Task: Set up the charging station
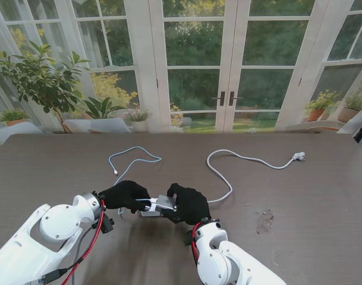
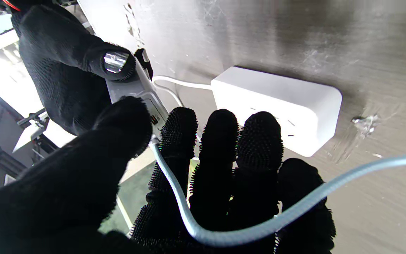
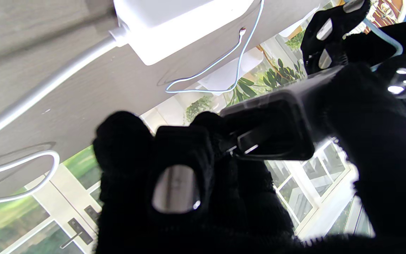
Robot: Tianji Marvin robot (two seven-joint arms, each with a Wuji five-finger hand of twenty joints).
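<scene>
My two black-gloved hands (image 1: 160,202) meet near the dark wooden table's (image 1: 311,202) near edge; the white power cord's plug (image 1: 298,157) lies toward its far right corner.

Power strip (image 1: 150,211) — mostly hidden beneath both gloved hands.

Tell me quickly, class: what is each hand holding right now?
Left hand: part open on the blue cable.
Right hand: shut on the charger.

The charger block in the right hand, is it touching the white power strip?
Apart. The left wrist view shows the charger block held in the right hand, with bare table between it and the white power strip.
</scene>
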